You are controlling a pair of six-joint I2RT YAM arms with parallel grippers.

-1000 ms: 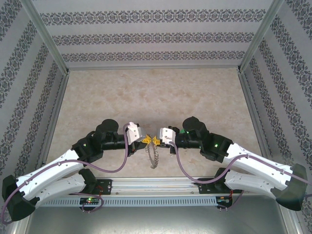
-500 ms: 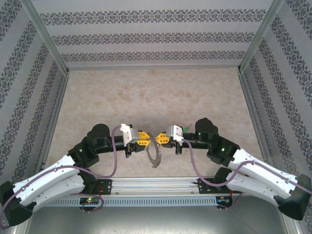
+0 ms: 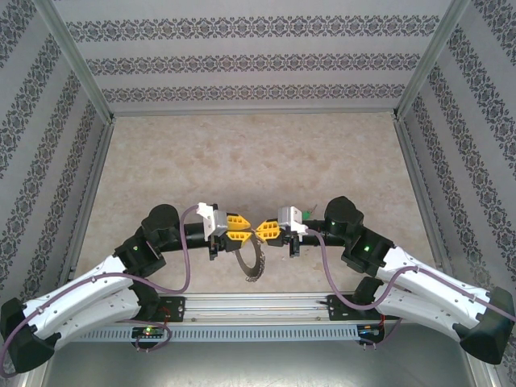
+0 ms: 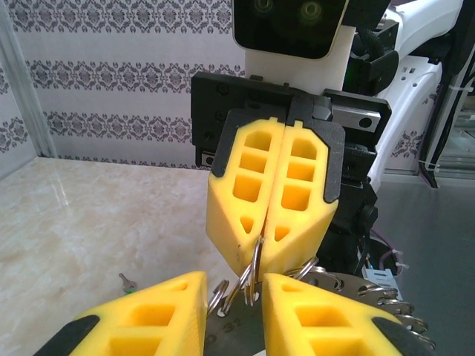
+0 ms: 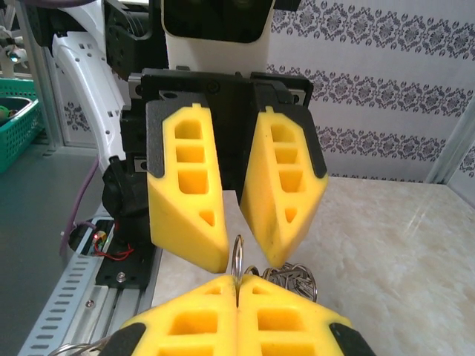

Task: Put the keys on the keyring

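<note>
Both hands meet tip to tip, raised over the near middle of the worktop.

Right hand: clenched, pads flat together, pinching one wire loop of the keyring. The ring hangs from that pinch and droops toward the near edge. It is an open loop from above.

Left hand: released. Its fingers stand apart on either side of the pinched loop, and I see no pad pressing on the wire. Nothing is held.

Key: lying flat on the worktop, apart from the ring. In the left wrist view it sits low on the left, just outside that hand's left finger and below the level of the hands. The shank points away from the camera and slightly left. The head end runs toward the finger's edge and is mostly hidden, so I cannot read its colour properly.

Judgement: the key is not on the ring yet. The right hand is nearer to it, but the left hand is free. It would need to drop and swing outward, then close across the shank's short width. The right hand holds the ring as the target.
</note>
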